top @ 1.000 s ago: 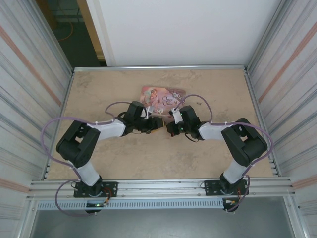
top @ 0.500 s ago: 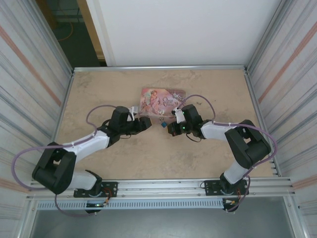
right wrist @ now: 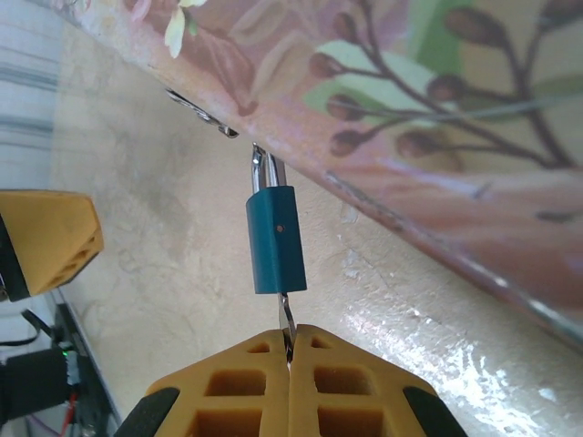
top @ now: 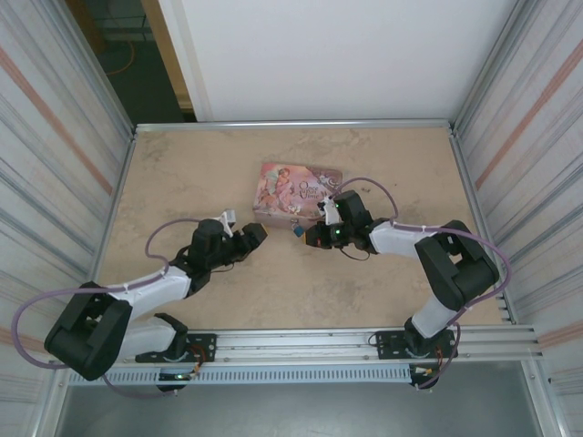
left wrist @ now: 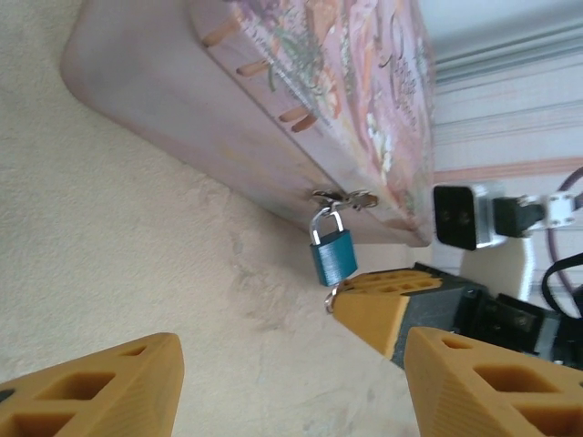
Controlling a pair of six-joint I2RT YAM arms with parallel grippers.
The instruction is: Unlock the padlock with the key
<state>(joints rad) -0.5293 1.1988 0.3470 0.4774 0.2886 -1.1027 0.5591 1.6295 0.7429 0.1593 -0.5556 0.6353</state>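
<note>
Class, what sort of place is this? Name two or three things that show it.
Probably a robotics lab test cell: a left arm and right arm bolted to a rail, panel walls enclosing the table, and a pink tin with a padlock as prop.

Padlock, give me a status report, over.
Right hand shut on key, key seated in padlock. Left hand open, empty. Shackle closed, hanging from hasp on pink tin. Nothing blocking.
</note>
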